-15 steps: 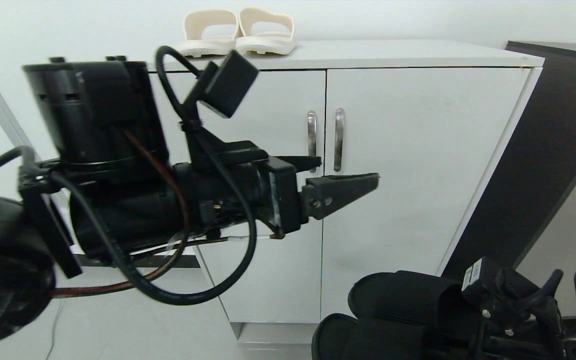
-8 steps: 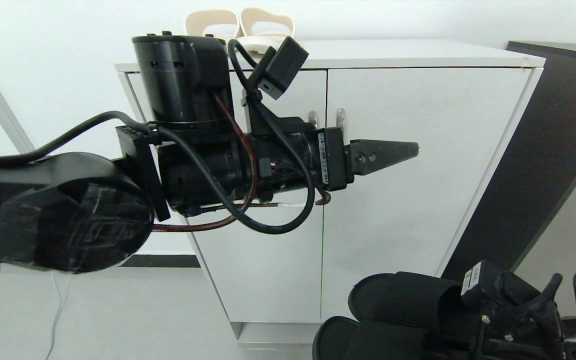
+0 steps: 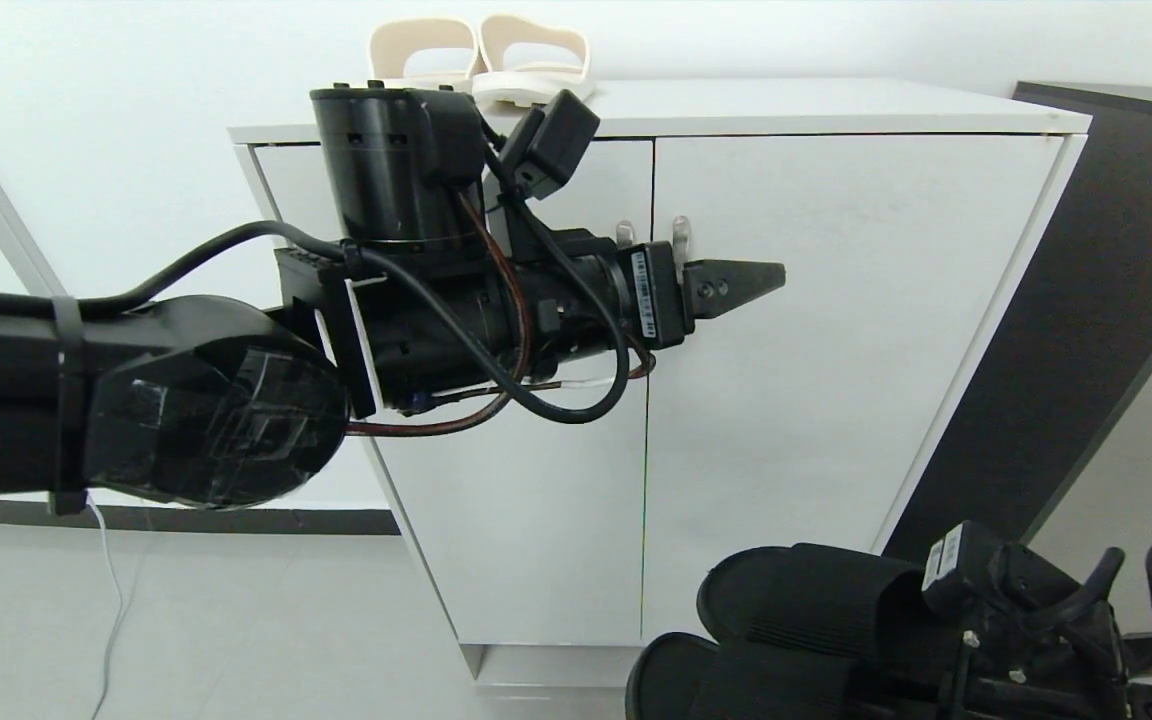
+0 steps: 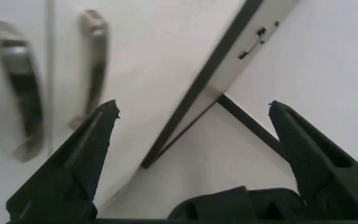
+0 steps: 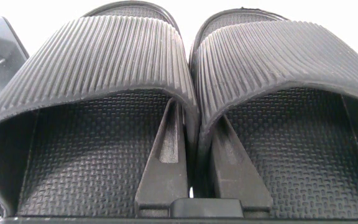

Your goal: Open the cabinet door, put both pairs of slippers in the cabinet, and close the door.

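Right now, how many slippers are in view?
4. Two cream slippers sit side by side atop the cabinet; two black slippers are pinched together in the right gripper, low before the cabinet's right door. Any inside the closed cabinet would be hidden.

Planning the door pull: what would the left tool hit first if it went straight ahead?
Likely the right door, just beyond the handles; the angle makes depth uncertain.

1 slipper pair [image 3: 481, 62] atop cabinet [image 3: 836, 350], 2nd pair [image 3: 806, 600] below, front-R

Cabinet [image 3: 836, 105] on the floor [image 3: 266, 640]
Cream slippers [image 3: 481, 62] lie side by side on its top, left of the middle.
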Available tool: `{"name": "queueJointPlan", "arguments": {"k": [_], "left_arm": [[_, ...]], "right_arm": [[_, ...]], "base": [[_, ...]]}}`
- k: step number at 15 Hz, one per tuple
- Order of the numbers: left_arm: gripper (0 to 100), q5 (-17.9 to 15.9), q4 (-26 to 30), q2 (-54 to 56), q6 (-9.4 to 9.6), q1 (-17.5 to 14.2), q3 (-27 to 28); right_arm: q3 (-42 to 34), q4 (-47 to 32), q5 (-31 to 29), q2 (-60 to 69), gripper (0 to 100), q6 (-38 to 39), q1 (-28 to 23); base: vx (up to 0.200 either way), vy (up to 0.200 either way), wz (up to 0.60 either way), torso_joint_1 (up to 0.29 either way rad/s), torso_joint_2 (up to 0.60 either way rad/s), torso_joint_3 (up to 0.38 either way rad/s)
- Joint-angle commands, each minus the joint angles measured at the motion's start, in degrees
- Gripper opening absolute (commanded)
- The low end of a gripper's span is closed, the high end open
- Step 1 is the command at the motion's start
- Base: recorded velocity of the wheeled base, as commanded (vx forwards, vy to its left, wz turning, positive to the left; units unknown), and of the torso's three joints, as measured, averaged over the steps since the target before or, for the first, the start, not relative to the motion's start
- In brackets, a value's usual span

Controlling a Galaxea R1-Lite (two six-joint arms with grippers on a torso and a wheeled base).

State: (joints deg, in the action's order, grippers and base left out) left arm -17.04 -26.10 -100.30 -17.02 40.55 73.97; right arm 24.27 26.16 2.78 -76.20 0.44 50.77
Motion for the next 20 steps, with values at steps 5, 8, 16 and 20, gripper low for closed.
{"name": "queueJointPlan", "arguments": {"k": [5,8,16,20], "left_arm": [[100,1.5,1.6,-1.6,0.23,-1.6,2.1],[100,2.7,1.7,-4.0,0.32,-2.1,4.4],[100,2.6,1.6,-7.5,0.23,-1.9,7.9],[0,2.6,1.6,-6.9,0.14,-2.0,7.2]], "right_arm": [[0.1,0.0,0.0,-0.1,0,0.0,0.0],[0.0,-0.1,0.0,-0.1,0,0.0,0.0],[-0.4,-0.1,0.1,-0.2,0,0.0,0.0],[-0.5,-0.1,0.1,-0.2,0,-0.2,0.0]], "base": [[0.000,0.000,0.00,0.000,0.00,0.000],[0.000,0.000,0.00,0.000,0.00,0.000],[0.000,0.000,0.00,0.000,0.00,0.000],[0.000,0.000,0.00,0.000,0.00,0.000]]}}
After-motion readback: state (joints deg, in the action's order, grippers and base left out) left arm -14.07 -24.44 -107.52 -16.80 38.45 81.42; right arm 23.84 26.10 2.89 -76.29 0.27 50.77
